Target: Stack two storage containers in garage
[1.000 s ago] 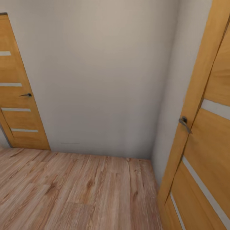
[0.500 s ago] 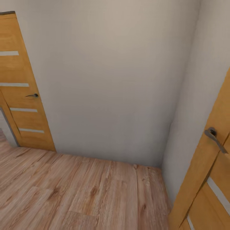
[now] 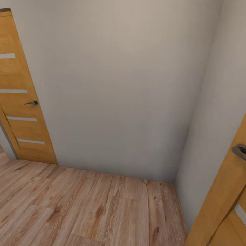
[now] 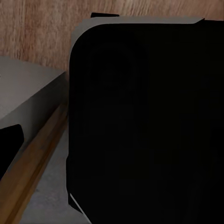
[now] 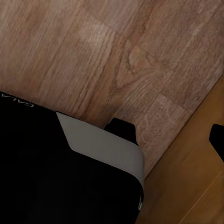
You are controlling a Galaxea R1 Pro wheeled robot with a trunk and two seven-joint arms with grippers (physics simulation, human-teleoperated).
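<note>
No orange-red storage container is in view. The head view faces a corner of plain white-grey wall (image 3: 119, 85) above a light wood plank floor (image 3: 85, 205). In the right wrist view, two dark fingertips (image 5: 122, 128) of my right gripper (image 5: 170, 135) stand apart over the planks with nothing between them. In the left wrist view, one dark tip (image 4: 9, 144) of the left gripper shows at the edge. Whether that gripper is open is not readable.
A wooden door (image 3: 20, 102) with a lever handle (image 3: 31, 103) stands at the left. Another wooden door (image 3: 225, 198) with its handle (image 3: 240, 150) juts in close at the right. The robot's black body (image 4: 149, 126) blocks much of both wrist views.
The whole head view has shifted, so the camera has moved. The right door now sits further toward the right edge and more bare wall shows.
</note>
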